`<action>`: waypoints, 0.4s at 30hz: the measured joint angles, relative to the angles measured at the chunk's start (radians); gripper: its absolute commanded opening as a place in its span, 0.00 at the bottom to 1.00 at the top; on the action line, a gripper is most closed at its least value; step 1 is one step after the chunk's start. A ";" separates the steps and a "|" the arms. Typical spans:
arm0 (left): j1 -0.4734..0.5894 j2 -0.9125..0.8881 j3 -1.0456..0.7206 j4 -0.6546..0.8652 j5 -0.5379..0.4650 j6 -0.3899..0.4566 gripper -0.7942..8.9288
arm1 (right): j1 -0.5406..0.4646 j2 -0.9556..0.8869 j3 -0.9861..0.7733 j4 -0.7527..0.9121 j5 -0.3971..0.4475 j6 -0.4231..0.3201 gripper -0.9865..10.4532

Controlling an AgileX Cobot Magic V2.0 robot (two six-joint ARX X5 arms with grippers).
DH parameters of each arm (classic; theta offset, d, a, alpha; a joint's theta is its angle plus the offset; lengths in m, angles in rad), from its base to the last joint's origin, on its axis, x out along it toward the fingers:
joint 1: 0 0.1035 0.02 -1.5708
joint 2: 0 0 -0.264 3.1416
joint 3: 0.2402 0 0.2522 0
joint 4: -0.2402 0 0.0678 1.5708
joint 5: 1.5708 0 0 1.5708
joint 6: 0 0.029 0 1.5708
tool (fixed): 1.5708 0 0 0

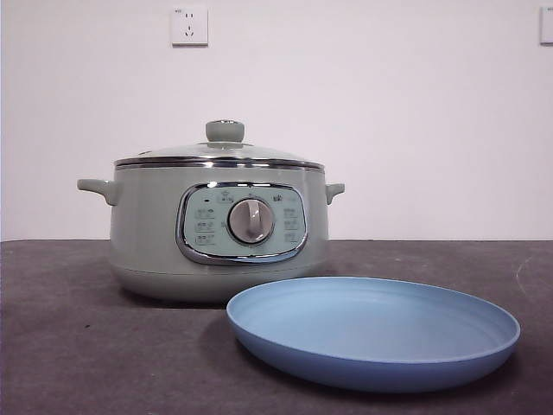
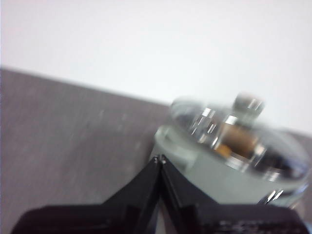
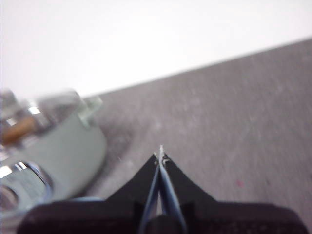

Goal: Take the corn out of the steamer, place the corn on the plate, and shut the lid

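Right now the steamer [image 1: 219, 226] stands on the dark grey counter [image 1: 69, 346], left of centre in the front view and farther back than the plate [image 1: 373, 332]. It is a round, pale sage-green pot with a small handle on each side, a chrome-framed control panel and a grey dial facing the front. The lid [image 1: 221, 151] sits on it, glass with a chrome rim and a pale green knob on top. Through the glass, in the left wrist view, the corn [image 2: 237, 143] shows as a blurred orange-brown shape inside the pot. The plate, wide, shallow and matte light blue with a raised rim, lies nearer and to the right, just beside the steamer's base, with nothing on it. The left tool [image 2: 159, 159] has its black jaws clenched together, grasping nothing, above the counter near the steamer. The right tool [image 3: 160, 153] is likewise clenched on nothing, over bare counter with the steamer off to one side.
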 measured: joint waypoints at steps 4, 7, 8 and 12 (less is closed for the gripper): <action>0.000 0.031 0.089 -0.013 0.038 -0.030 0.07 | 0.000 0.065 0.089 0.002 -0.046 0.012 0.08; 0.000 0.076 0.161 -0.050 0.078 -0.035 0.07 | 0.000 0.149 0.169 -0.001 -0.104 0.014 0.08; 0.000 0.096 0.189 -0.070 0.092 -0.038 0.07 | 0.000 0.185 0.204 -0.006 -0.129 0.014 0.08; 0.000 0.179 0.294 -0.150 0.144 -0.041 0.07 | 0.000 0.339 0.352 -0.053 -0.230 0.005 0.08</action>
